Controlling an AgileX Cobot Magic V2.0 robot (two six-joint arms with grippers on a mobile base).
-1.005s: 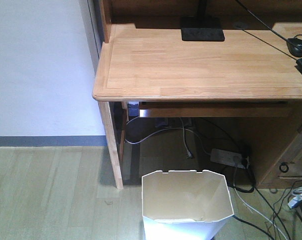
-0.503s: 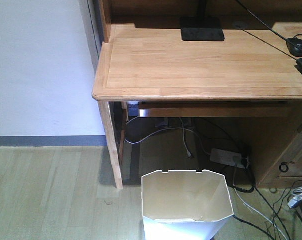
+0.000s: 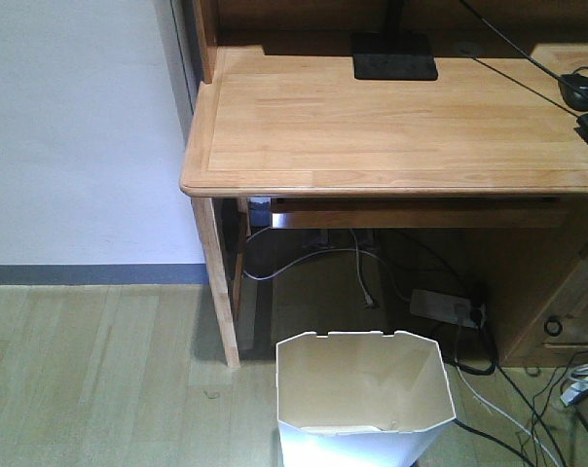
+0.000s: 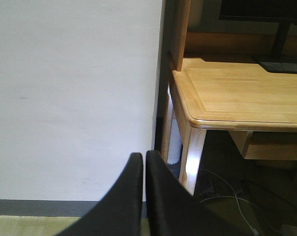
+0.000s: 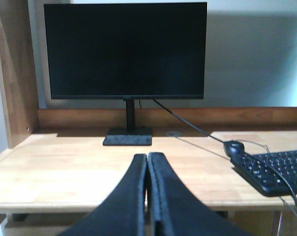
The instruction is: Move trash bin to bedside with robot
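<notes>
The trash bin (image 3: 364, 389) stands on the floor just in front of the wooden desk (image 3: 391, 126), not yet gripped (no bed shows in any view), so I judge the reach to be the step in hand. The left gripper (image 4: 144, 156) and right gripper (image 5: 147, 157) both have their fingers pressed together on nothing. The next move likely calls for one arm to lower, part its fingers and take the rim.

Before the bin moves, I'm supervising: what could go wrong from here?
Loose cables and a power strip lie on the floor right of the trash bin; dragging it there might snag them. The desk leg stands near its left, so a swing could bump it. The left end effector and right end effector are shut and could shove rather than grip it.
</notes>
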